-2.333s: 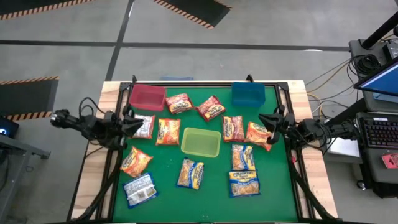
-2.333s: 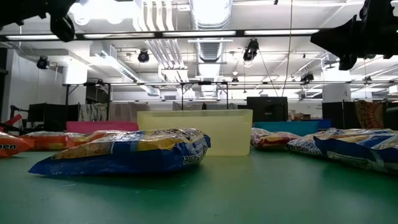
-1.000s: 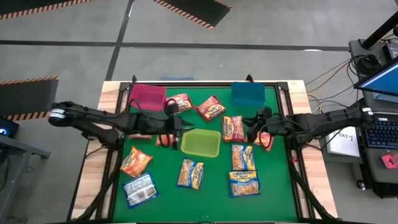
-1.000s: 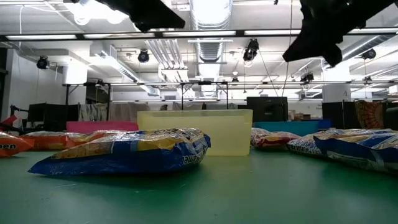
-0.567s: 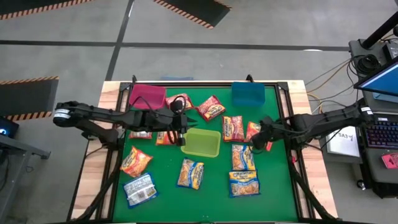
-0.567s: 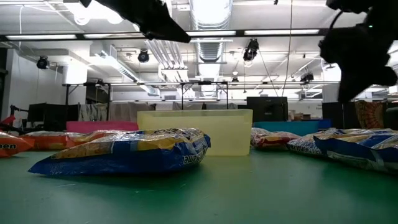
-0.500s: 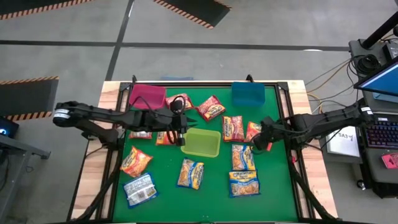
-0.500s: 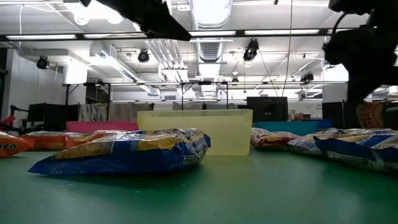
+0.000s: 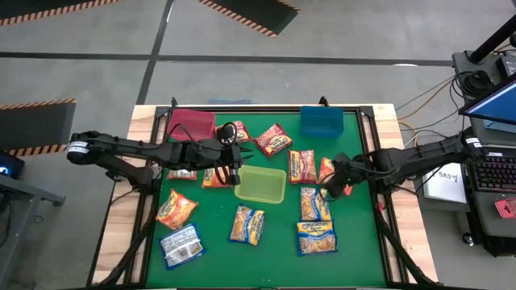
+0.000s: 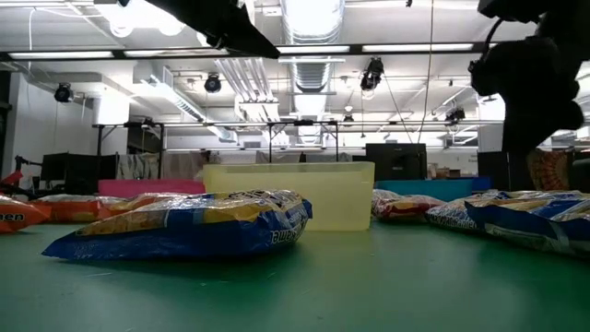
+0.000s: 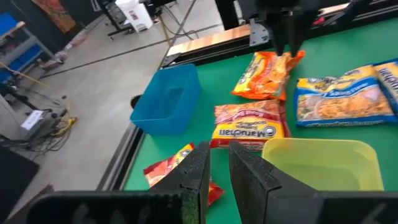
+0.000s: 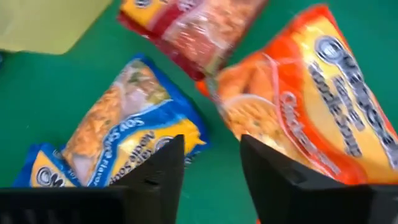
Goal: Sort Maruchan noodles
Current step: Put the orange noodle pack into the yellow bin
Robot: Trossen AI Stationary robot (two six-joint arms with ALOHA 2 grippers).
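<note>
Maruchan packets lie flat on the green mat: red ones (image 9: 274,139) (image 9: 302,165), an orange one (image 9: 336,172), blue-and-yellow ones (image 9: 314,203) (image 9: 247,224), another orange one (image 9: 176,209) and a blue-silver one (image 9: 182,246). My left gripper (image 9: 235,165) (image 11: 217,146) hangs above the green bin's far-left corner, fingers only narrowly apart and empty. My right gripper (image 9: 325,188) (image 12: 211,140) is open, hovering over the orange packet's (image 12: 298,112) near-left corner, beside a blue-and-yellow packet (image 12: 124,130). Further packets are partly hidden under my left arm.
The green bin (image 9: 260,184) stands mid-table, with a red bin (image 9: 192,125) and a blue bin (image 9: 322,122) at the far edge. A black frame rims the mat. In the low view both arms (image 10: 221,23) (image 10: 530,83) hang above the packets. Bare mat lies along the near edge.
My right gripper has moved toward the near edge and down, from beside the orange packet to above its near-left corner. My left arm has moved in from the left edge to the green bin. No packet has moved.
</note>
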